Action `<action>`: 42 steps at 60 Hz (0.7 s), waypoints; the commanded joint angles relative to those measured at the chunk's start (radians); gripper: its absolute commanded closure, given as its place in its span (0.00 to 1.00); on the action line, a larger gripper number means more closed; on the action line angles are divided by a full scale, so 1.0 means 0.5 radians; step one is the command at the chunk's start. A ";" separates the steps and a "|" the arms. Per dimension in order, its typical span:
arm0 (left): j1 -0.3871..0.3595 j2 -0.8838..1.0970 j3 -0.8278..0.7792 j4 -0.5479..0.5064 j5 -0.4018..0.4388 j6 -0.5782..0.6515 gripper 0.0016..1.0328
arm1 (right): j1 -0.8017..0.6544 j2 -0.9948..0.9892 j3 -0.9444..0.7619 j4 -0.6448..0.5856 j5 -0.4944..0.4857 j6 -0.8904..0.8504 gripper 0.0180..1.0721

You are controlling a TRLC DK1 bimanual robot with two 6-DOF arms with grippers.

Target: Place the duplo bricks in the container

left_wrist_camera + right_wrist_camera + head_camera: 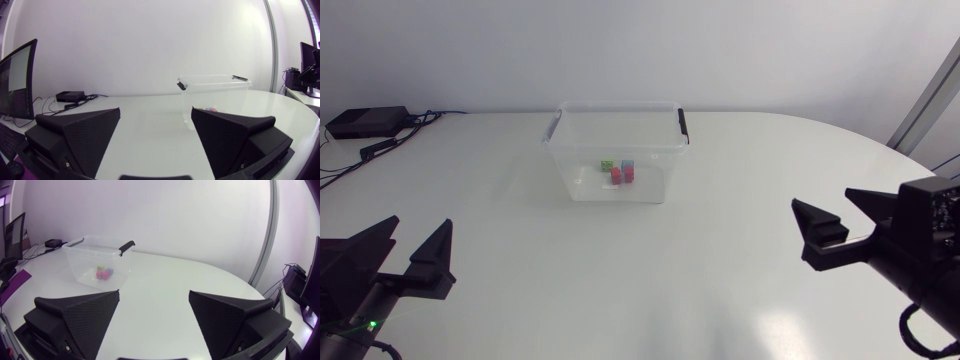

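A clear rectangular plastic container [582, 150] with black clip handles on its short sides is set upright on the white worktop [720, 270], towards the far side and near the middle. The lid is off. On its floor a small cluster of duplo bricks [620, 171] is seen close together: 1 green brick [607, 166], 1 light blue brick [628, 164] and 2 pink-red bricks [617, 176] nearer the front wall. No brick is seen on the worktop outside the container.

The left hand [420, 235] is held low at the near left of the worktop, its 2 fingers spread wide with nothing between them. The right hand [823, 205] is held at the near right, likewise spread and gripping nothing. Both hands are well apart from the container, which lies ahead of each in the wrist views.

A flat black box [365, 122] with cables is placed at the far left corner.
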 commanded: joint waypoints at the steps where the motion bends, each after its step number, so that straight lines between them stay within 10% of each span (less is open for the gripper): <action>1: -0.002 -0.015 -0.036 0.007 0.002 -0.012 0.04 | -0.068 -0.090 -0.109 0.058 -0.027 -0.029 0.05; 42: -0.006 0.003 -0.038 0.004 -0.038 -0.091 0.04 | -0.649 -0.807 -0.712 0.362 -0.354 0.019 0.04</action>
